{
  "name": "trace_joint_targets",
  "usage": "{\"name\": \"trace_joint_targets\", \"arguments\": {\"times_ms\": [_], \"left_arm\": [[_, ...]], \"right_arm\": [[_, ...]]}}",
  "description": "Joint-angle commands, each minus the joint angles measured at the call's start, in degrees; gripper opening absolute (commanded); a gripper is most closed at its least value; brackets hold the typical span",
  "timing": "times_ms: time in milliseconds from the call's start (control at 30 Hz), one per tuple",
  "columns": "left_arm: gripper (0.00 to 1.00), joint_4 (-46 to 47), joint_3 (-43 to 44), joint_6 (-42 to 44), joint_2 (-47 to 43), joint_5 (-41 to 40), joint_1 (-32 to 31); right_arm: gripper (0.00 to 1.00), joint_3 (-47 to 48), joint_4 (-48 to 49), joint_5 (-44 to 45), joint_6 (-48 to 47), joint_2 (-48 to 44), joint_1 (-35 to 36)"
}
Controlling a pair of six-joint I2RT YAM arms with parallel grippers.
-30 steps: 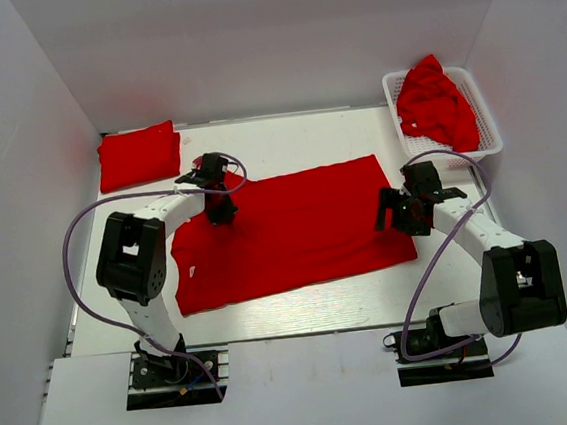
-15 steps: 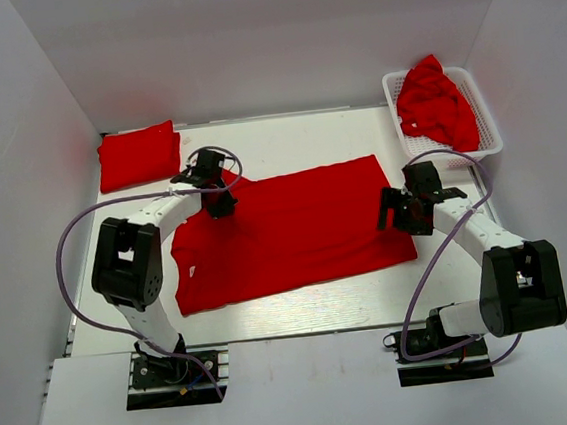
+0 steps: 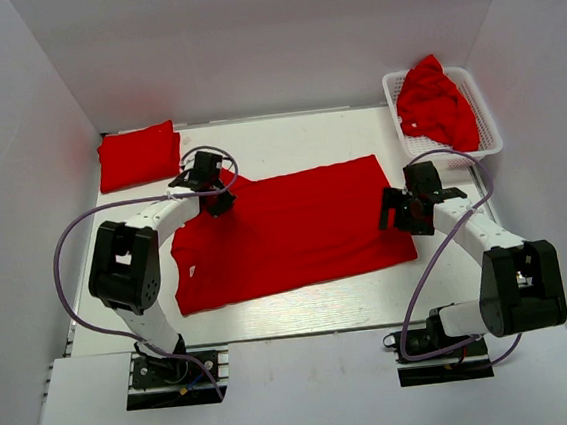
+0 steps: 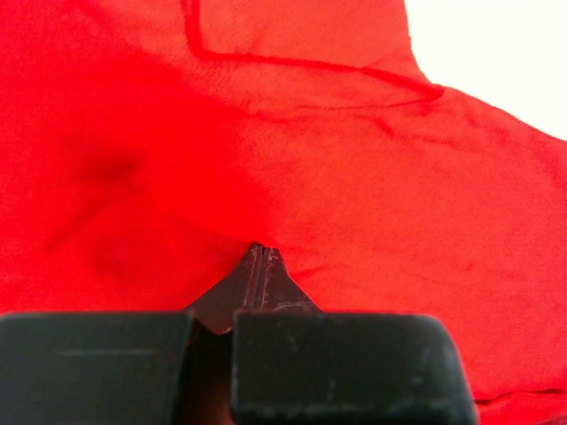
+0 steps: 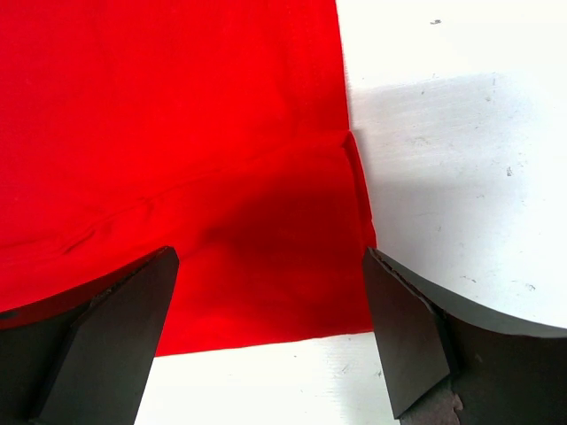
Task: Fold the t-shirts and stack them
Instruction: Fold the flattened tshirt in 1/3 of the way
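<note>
A bright red t-shirt (image 3: 295,226) lies spread flat in the middle of the table. My left gripper (image 3: 218,199) is at its far left part, near the collar and sleeve. In the left wrist view its jaws (image 4: 260,255) are shut, with the red cloth (image 4: 372,195) puckered at the tips. My right gripper (image 3: 398,213) is open over the shirt's right hem. In the right wrist view it (image 5: 266,261) straddles the shirt's near right corner (image 5: 292,266). A folded red t-shirt (image 3: 138,156) lies at the far left. More crumpled red t-shirts (image 3: 436,102) fill the basket.
A white lattice basket (image 3: 487,117) stands at the far right corner. White walls enclose the table on three sides. Bare white table (image 5: 461,159) shows to the right of the shirt's hem. Purple cables loop beside both arms.
My left gripper has moved a little up and toward the table's far side along the shirt's far left part. The right gripper has barely shifted.
</note>
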Motion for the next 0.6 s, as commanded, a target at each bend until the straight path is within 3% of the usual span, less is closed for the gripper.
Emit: {"name": "trace_joint_targets", "arguments": {"times_ms": [0,300,367,400,433,567], "left_arm": [[0.00,5.0,0.2,1.2,-2.1,0.5,0.3],[0.00,2.2,6.8,4.7,4.3,-0.3,0.3],[0.20,0.1,9.1,6.1,6.5,-2.0,0.3],[0.37,-2.2,12.0,7.1,7.1,-2.6,0.3],[0.69,-3.2,13.3,8.1,7.7,-2.6,0.3],[0.86,-5.7,17.7,10.0,8.5,-4.9,0.3]], "right_arm": [[0.90,0.8,-0.3,1.3,0.3,-1.4,-0.2],[0.90,1.4,-1.0,1.6,0.3,-1.4,-0.2],[0.90,1.7,-1.4,1.3,0.1,-1.4,-0.2],[0.90,2.0,-1.7,1.2,0.3,-1.3,-0.2],[0.90,2.3,-1.6,1.4,0.0,-1.5,-0.2],[0.90,3.7,-2.1,1.2,-0.1,-2.3,-0.1]]}}
